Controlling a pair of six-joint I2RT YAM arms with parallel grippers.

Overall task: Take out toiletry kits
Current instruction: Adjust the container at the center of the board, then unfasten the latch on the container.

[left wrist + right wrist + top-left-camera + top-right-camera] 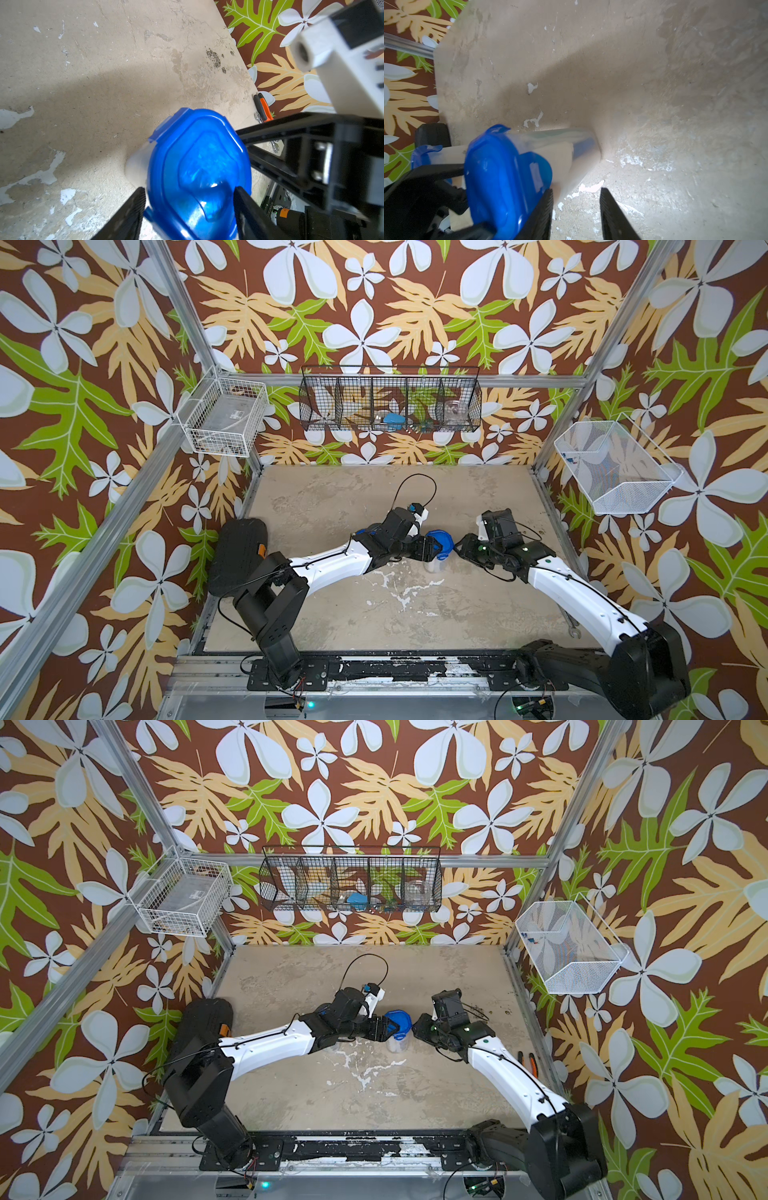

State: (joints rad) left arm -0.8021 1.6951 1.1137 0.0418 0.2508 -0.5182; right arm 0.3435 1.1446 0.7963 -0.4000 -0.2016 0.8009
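Note:
A clear plastic jar (pixel 434 565) with a blue tabbed lid (pixel 439 540) stands upright mid-table in both top views. Through its wall I see dim white and blue pieces of a toiletry kit (pixel 572 146). My left gripper (pixel 189 197) is shut on the blue lid (pixel 199 166), one finger on each side. My right gripper (pixel 576 190) is open just beside the jar, with only bare table between its fingers. One of its fingers (pixel 544 207) lies against the lid's edge (pixel 500 176). Behind the left gripper, part of a second blue-lidded clear jar (pixel 425 153) shows.
A black wire basket (pixel 390 400) on the back wall holds a blue lid (pixel 394 419) and a clear jar (pixel 455 409). White wire baskets hang at left (pixel 222 416) and right (pixel 615 466). A black pad (pixel 239 553) lies at the table's left. Orange-handled pliers (pixel 530 1063) lie at its right edge.

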